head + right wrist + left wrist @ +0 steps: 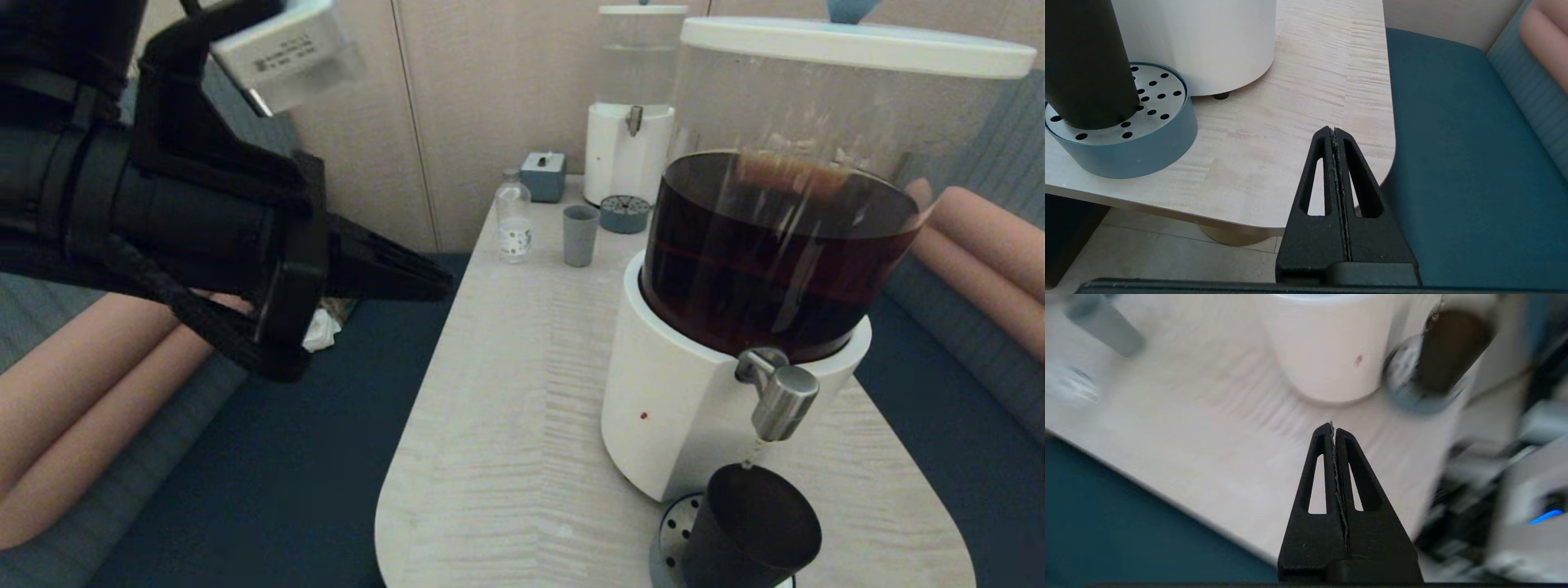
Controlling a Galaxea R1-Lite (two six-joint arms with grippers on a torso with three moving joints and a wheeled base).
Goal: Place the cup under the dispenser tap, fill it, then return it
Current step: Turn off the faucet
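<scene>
The matte black cup (755,527) stands upright on the perforated drip tray (673,531), directly below the brushed-steel dispenser tap (780,404) of the big dispenser (678,408) holding dark brown liquid. My left gripper (445,286) hovers shut and empty off the table's left edge, pointing toward the dispenser. In the left wrist view that gripper (1333,426) faces the white base (1327,347) and the cup (1449,351), well apart from both. My right gripper (1334,130) is shut and empty over the table's near right corner, to the right of the cup (1086,61) and the tray (1126,151).
At the far end of the pale wooden table (522,408) stand a grey-blue tumbler (580,235), a small clear bottle (514,222), a grey box (543,175) and a smaller clear-water dispenser (629,147). Dark blue bench seats (269,457) flank the table.
</scene>
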